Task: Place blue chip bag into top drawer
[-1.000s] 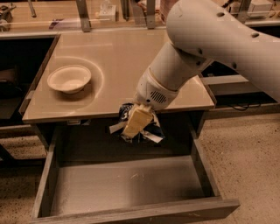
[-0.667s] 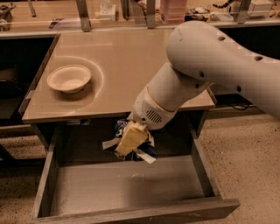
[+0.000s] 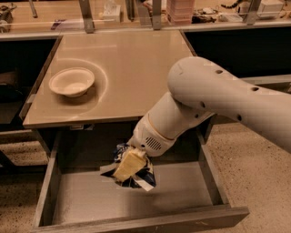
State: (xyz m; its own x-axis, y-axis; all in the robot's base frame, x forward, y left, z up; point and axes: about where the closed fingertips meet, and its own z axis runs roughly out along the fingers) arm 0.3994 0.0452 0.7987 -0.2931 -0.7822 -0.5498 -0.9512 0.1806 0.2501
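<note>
The blue chip bag (image 3: 142,176) is a crumpled navy foil bag with white edges, held in my gripper (image 3: 128,166) inside the open top drawer (image 3: 182,191), just above its grey floor at the middle-left. The gripper's yellowish fingers (image 3: 128,164) are shut on the bag and cover much of it. My white arm reaches down from the right, over the table's front edge. The drawer is pulled fully out below the tabletop.
A shallow white bowl (image 3: 72,82) sits on the beige tabletop (image 3: 136,68) at the left. A shelf with clutter runs along the back (image 3: 182,11). Speckled floor lies to the right of the drawer (image 3: 263,173).
My gripper has moved down and to the left with the chip bag, from just under the table's front edge deeper into the open drawer.
</note>
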